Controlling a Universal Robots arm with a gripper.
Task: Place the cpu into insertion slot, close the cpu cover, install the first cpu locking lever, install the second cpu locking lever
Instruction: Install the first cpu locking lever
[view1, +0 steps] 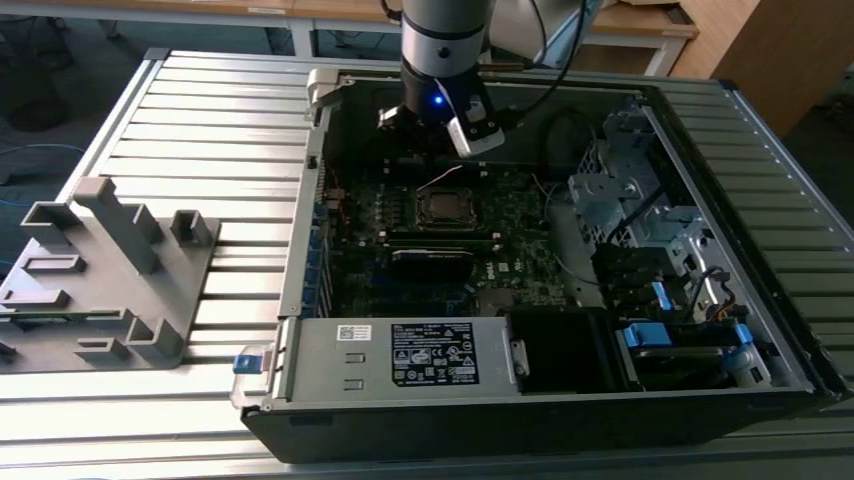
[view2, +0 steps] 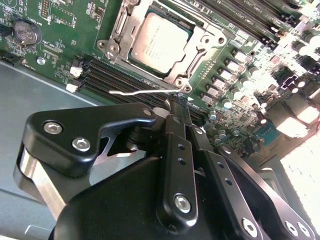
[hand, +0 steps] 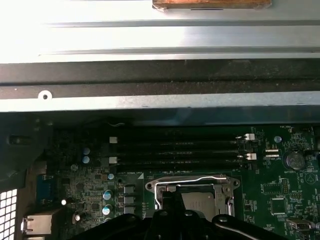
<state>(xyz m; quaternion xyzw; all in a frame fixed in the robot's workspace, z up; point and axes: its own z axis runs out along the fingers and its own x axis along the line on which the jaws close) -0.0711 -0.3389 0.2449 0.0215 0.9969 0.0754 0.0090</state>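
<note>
- The cpu (view2: 159, 42) lies flat in the insertion slot (view1: 445, 206), silver top facing up, in the middle of the green motherboard (view2: 60, 20).
- The cpu cover (view2: 202, 40) is down around it: the metal frame hugs the chip on all sides and the chip shows through the cut-out.
- A thin wire locking lever (view2: 142, 92) juts away from the frame's near corner and crosses above the black memory slots (view2: 120, 77) rather than lying along the socket edge.
- In the first wrist view a second locking lever (hand: 195, 178) runs flat along the far edge of the frame.
- My pincer (view2: 173, 102) is right at that corner, fingers pressed together with nothing visibly between them.
- The tips sit just beside the jutting lever's inner end; I cannot tell whether they touch it.
- In the first wrist view my pincer (hand: 172, 197) comes in over the socket's near edge.
- Further out, a coin battery (view2: 26, 31) sits on the board well apart from the socket.
- In the exterior view my arm (view1: 447, 40) reaches down into the open computer case (view1: 747, 130).
- The labelled power-supply box (view1: 400, 355) fills the case's near side.
- The case lies on the slatted desk (view1: 200, 110), with a grey moulded fixture (view1: 107, 270) off to the exterior view's left.
</note>
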